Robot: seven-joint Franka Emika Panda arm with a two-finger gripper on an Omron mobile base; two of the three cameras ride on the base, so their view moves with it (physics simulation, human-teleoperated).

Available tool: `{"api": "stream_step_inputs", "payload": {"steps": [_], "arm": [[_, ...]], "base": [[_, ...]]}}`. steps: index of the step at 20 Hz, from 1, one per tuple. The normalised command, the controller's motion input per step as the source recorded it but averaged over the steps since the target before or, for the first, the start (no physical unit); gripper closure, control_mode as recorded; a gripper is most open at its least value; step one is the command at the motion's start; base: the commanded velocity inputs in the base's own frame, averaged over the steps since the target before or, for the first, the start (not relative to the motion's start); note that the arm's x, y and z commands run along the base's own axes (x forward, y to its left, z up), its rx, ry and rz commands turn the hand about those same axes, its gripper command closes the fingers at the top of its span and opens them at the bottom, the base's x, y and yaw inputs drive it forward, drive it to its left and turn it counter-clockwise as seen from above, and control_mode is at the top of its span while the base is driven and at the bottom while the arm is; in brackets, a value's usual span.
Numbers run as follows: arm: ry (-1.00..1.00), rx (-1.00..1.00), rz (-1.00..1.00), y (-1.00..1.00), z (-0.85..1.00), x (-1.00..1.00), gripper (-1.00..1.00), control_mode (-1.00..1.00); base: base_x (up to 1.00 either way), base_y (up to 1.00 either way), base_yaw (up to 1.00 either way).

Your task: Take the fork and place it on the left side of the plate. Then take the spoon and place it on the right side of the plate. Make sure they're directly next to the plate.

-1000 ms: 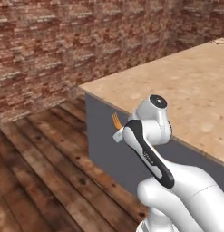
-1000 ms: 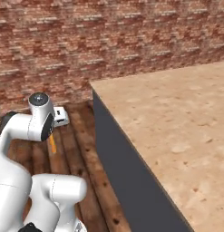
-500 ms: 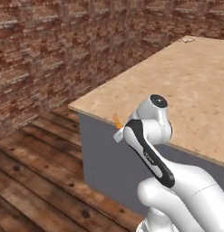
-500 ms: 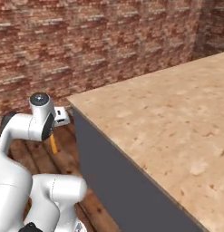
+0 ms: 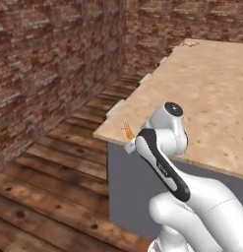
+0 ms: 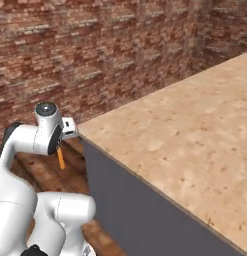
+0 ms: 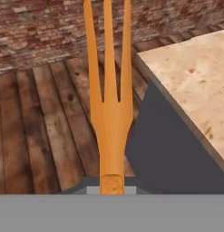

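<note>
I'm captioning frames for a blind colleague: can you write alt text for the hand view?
An orange fork juts straight out from the gripper toward the top of the picture, its three tines pointing away over a dark wooden plank floor. A speckled tan counter with a grey side sits at the right, and a brick wall runs behind.

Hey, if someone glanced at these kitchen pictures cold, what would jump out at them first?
The orange-gold fork fills the middle of the hand view, tines pointing away, held in the tool over the wooden plank floor. Next comes the big speckled countertop on its dark grey base, its corner just beside the fork. Behind it all runs a red brick wall.
</note>
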Motion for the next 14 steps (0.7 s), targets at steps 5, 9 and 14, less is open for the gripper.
{"api": "stream_step_inputs", "payload": {"steps": [5,9,14], "arm": [[0.00,0.00,0.00,0.00,0.00,0.00,1.00,1.00],[0.00,0.00,0.00,0.00,0.00,0.00,1.00,1.00],[0.00,0.00,0.00,0.00,0.00,0.00,1.00,1.00]], "base": [[0.85,1.00,-0.28],[0.85,1.00,-0.28],[0.85,1.00,-0.29]]}}
